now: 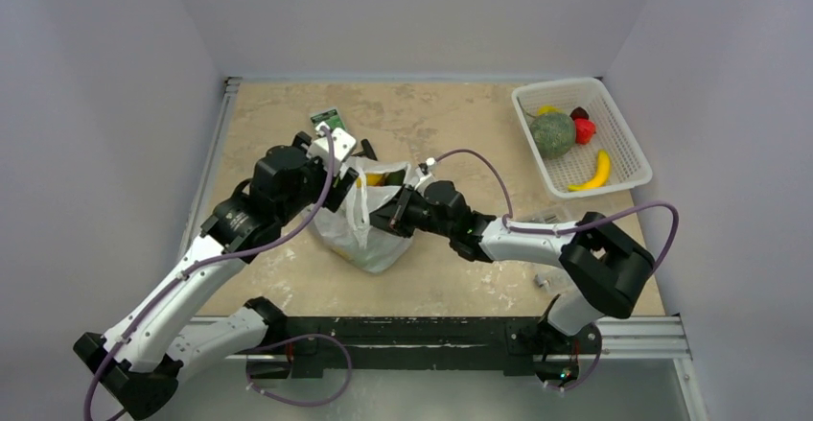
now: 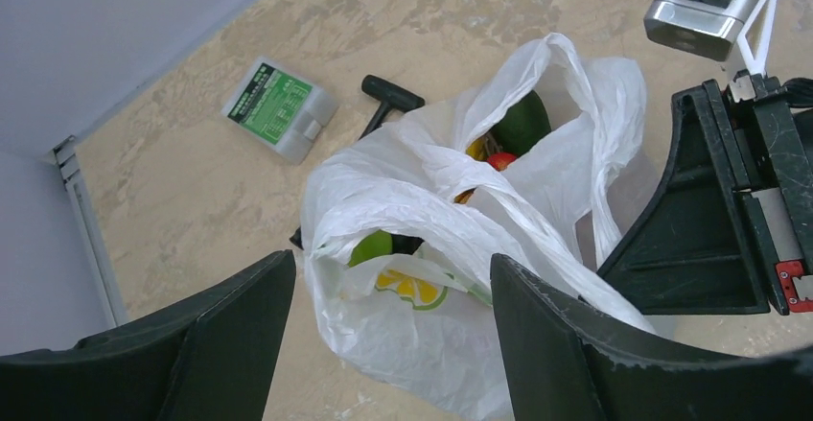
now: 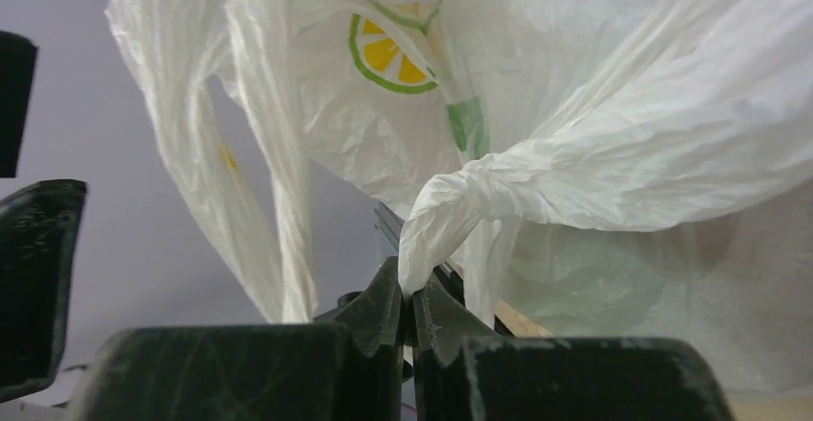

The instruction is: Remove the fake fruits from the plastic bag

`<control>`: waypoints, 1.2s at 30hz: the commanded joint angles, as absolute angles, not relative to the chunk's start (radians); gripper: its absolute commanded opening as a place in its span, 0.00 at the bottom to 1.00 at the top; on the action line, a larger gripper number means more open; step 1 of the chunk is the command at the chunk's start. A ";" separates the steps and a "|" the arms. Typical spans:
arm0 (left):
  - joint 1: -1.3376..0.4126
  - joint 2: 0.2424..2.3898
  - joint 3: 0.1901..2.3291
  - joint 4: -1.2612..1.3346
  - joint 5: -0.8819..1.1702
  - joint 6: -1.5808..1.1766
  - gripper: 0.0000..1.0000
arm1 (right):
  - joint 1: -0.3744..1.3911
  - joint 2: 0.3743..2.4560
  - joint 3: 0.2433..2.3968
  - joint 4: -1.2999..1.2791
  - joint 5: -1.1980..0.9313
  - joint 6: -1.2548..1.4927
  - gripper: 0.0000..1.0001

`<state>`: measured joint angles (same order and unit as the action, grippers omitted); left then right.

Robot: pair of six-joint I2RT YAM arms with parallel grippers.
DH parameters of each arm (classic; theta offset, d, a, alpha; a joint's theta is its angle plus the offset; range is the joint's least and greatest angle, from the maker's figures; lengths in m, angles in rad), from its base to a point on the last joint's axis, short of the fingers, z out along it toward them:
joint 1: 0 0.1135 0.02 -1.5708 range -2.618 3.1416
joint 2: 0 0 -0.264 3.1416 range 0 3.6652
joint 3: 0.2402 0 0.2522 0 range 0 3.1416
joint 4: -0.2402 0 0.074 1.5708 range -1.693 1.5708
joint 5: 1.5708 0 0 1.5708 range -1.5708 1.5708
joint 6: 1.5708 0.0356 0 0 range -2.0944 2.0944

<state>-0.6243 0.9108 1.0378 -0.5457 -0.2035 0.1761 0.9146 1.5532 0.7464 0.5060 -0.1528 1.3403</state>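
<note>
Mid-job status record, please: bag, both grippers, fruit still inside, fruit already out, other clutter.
bag: thin white plastic bag, standing on the table, mouth open
right gripper: shut on a twisted fold of the bag
left gripper: open, nothing held, bag in view between its fingers
fruit inside: dark green fruit, small red fruit, some yellow beside them
fruit out: yellow banana, round green fruit and others in the white mesh basket
clutter: grey box with green label, apart from the bag
</note>
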 commanded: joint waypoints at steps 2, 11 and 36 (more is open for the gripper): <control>-0.631 0.958 1.066 -0.568 -0.131 0.192 0.75 | 0.917 1.515 0.735 0.623 -0.168 1.278 0.00; -0.706 1.017 1.123 -0.673 -0.071 0.183 0.90 | 0.910 1.460 0.726 0.566 -0.131 1.231 0.00; -0.750 1.123 1.212 -0.712 -0.523 -0.407 0.66 | 0.898 1.460 0.737 0.539 -0.118 1.205 0.00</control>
<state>-0.7486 1.1332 1.2049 -0.7414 -0.5343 -0.2596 0.9062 1.4853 0.7277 0.5331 -0.1459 1.2297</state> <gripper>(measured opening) 0.658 0.008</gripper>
